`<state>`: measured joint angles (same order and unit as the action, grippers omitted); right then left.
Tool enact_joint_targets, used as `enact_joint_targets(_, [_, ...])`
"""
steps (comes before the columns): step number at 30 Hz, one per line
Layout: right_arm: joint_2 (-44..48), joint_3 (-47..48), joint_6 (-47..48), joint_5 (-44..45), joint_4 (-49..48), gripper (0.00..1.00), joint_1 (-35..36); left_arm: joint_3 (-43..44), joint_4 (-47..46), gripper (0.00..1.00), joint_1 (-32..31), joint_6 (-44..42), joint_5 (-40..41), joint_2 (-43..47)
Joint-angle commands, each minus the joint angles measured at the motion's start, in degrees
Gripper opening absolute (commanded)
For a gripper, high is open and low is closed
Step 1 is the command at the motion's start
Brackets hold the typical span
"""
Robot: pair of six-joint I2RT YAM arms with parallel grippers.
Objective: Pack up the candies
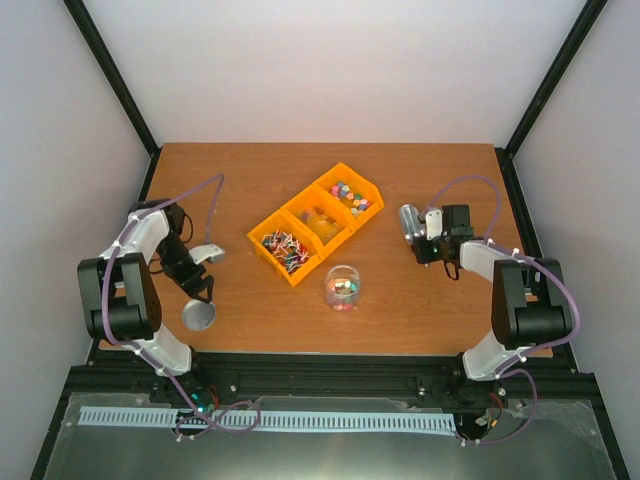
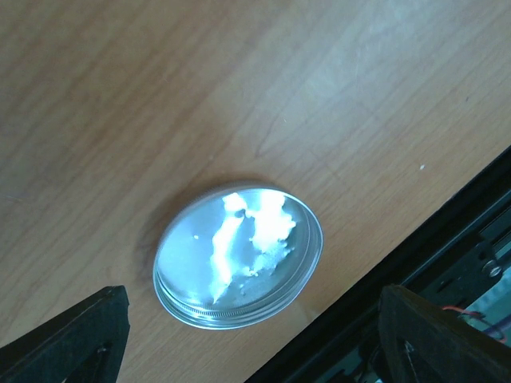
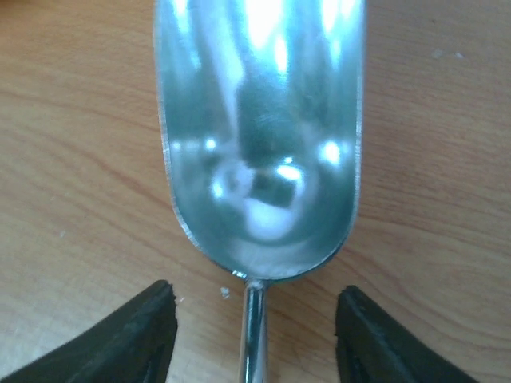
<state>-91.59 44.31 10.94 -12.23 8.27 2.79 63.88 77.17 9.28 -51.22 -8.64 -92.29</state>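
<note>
The candies (image 1: 350,192) lie as a heap of small mixed-colour pebbles in the far right compartment of the orange bin (image 1: 296,276), which sits slantwise in the middle of the bench (image 1: 420,320). More of them show as a low coloured layer in the bottom of the clear jar (image 1: 342,272). The jar stands upright and uncovered, just beside the bin's near edge. The bin's middle compartment holds something yellow, and the near left one holds a jumble of coloured bits I cannot make out.

The left hand (image 2: 251,297) hangs over the round metal lid (image 2: 239,255), which lies flat near the front left edge of the bench. Its fingers (image 2: 76,339) are spread wide to either side of the lid and touch nothing.

The right hand (image 3: 254,302) is off to the right of the bin with a metal scoop (image 3: 259,136) in front of it, the bowl bare. The thin stem runs back between half-open fingers (image 3: 120,343) with a gap on each side — whether they grip it further back I cannot tell.
</note>
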Motion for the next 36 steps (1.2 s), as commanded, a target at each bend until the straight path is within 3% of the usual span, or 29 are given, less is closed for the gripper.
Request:
enact_joint_targets(1, [4.2, 2.5, 1.5, -2.7, 3.6, 0.62, -0.2, -3.9, -3.2, 0.84, 0.4, -8.2, 2.8, 4.3])
enact_joint_targets(5, [7.3, 4.7, 4.7, -5.6, 8.2, 0.79, -0.2, -7.8, -9.1, 0.79, 0.4, -10.9, 4.3, 5.5])
enact_joint_targets(10, [10.7, 7.2, 9.1, -7.4, 12.9, 0.86, -0.2, -9.1, -16.5, 0.70, 0.4, -12.6, 3.6, 4.5])
enact_joint_targets(13, [13.2, 8.6, 11.6, -9.4, 15.7, 1.00, -0.2, -10.1, -20.3, 0.65, 0.3, -14.1, 3.2, 3.7])
enact_joint_targets(27, [21.7, 11.3, 19.7, -15.8, 21.4, 1.00, -0.2, -14.7, -27.3, 0.49, 0.1, -21.5, 3.2, 0.3])
enact_joint_targets(36, [24.2, 10.9, 24.7, -22.6, 20.9, 0.96, -0.2, -10.4, -20.5, 0.18, -2.9, -17.5, -4.8, -0.7])
